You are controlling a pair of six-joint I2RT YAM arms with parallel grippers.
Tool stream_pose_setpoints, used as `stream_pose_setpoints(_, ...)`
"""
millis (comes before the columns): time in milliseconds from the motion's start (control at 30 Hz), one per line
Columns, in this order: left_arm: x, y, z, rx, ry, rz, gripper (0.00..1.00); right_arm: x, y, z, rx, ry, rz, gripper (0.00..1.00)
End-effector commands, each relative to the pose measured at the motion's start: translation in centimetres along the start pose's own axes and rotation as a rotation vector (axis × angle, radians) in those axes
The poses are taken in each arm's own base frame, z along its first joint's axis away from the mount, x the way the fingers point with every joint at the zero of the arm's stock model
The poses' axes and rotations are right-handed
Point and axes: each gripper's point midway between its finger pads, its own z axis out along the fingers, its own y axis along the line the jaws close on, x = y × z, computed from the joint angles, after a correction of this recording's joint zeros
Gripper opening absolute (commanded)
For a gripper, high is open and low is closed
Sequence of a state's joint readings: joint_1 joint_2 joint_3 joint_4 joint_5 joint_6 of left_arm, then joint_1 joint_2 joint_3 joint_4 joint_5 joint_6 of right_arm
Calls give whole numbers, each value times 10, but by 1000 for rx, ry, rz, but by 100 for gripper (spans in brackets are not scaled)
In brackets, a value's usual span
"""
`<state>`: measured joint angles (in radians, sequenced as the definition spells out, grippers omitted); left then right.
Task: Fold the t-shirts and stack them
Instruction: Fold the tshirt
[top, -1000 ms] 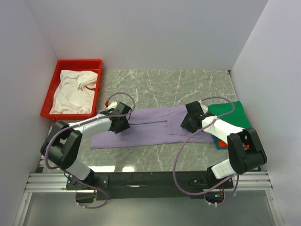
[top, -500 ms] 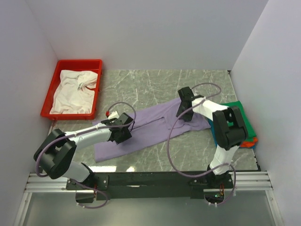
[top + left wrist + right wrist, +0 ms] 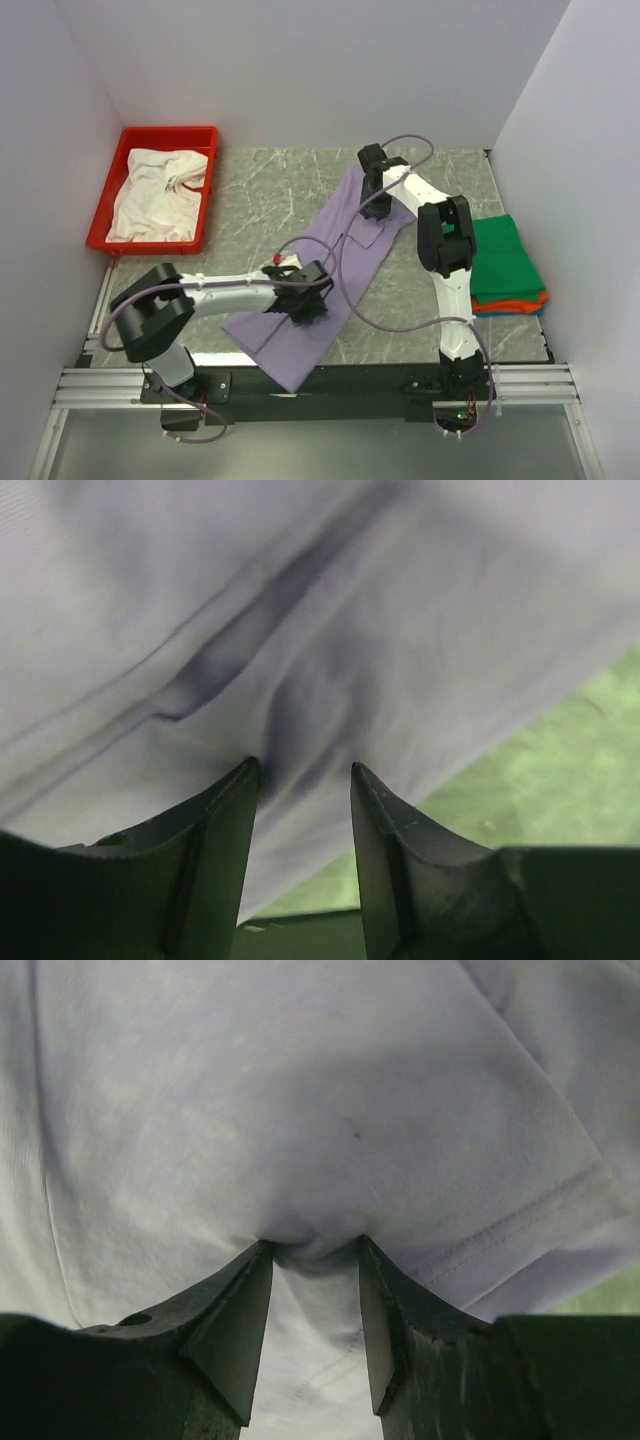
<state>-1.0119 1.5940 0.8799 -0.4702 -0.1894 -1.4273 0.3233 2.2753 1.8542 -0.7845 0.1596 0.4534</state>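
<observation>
The lavender t-shirt (image 3: 340, 260), folded lengthwise, lies as a long diagonal strip from the far centre of the table to its near edge. My left gripper (image 3: 305, 303) is partly open on its near part; the left wrist view shows the cloth (image 3: 300, 600) puckered between the fingertips (image 3: 303, 770). My right gripper (image 3: 373, 195) is partly open on its far end; the right wrist view shows the cloth (image 3: 300, 1090) bunched at the tips (image 3: 312, 1245). The white t-shirt (image 3: 155, 195) lies crumpled in the red tray. The green shirt (image 3: 505, 262) tops a folded stack at the right, with orange (image 3: 512, 300) and blue edges below.
The red tray (image 3: 165, 132) stands at the far left of the grey marble table (image 3: 270, 190). White walls close in the left, back and right sides. The shirt's near end overhangs the table's front edge by the metal rail (image 3: 320, 385).
Both arms have swung the lavender shirt from lying sideways to a steep diagonal. The right gripper moved to the far centre, and the left gripper moved right and toward the near edge.
</observation>
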Motion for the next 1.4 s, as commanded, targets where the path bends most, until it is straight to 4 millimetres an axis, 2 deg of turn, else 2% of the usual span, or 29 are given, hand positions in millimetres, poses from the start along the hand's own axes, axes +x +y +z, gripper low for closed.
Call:
stream_pose_setpoints(0,34,-36,8,44,92,-17,48,-5,11,4,-1,23,-73,47)
stream_pose_setpoints(133,49,-69,12,106,141,2,48,-33,35,8,-54,-30,-108,48)
stream_pose_setpoints(200,52,-80,11,126,149,17,47,-42,35,8,-42,-55,-136,48)
stream_pose_setpoints(267,47,-90,2,150,128,44,47,-54,33,1,-29,-92,-142,49)
stream_pose_setpoints(333,37,-87,-4,138,83,60,48,-65,21,-13,-1,-135,-124,53)
stream_pose_setpoints(400,26,-86,-19,153,44,87,48,-73,20,-27,-31,-163,-87,56)
stream_pose_setpoints(467,12,-80,-31,145,-10,115,49,-81,16,-52,-67,-204,-41,59)
stream_pose_setpoints(500,7,-77,-35,139,-28,123,49,-76,15,-55,-79,-191,-30,61)
stream_pose_setpoints(533,0,-66,-38,103,-63,151,49,-81,13,-74,-98,-222,-14,62)
stream_pose_setpoints(633,-18,-47,-49,55,-146,178,49,-75,13,-88,-132,-228,16,62)
stream_pose_setpoints(767,-25,-14,-52,-6,-164,215,49,-60,12,-79,-140,-191,56,58)
stream_pose_setpoints(800,-26,-9,-51,-21,-167,224,48,-52,11,-70,-133,-168,59,57)
stream_pose_setpoints(867,-22,8,-46,-61,-157,238,48,-46,11,-61,-125,-148,69,54)
stream_pose_setpoints(1033,-12,34,-34,-115,-118,250,47,-38,13,-33,-115,-101,79,46)
stream_pose_setpoints(1200,6,50,-25,-113,-50,256,46,-34,16,-8,-104,-56,71,41)
stream_pose_setpoints(1367,31,58,-16,-127,37,294,45,-40,16,6,-98,-36,63,39)
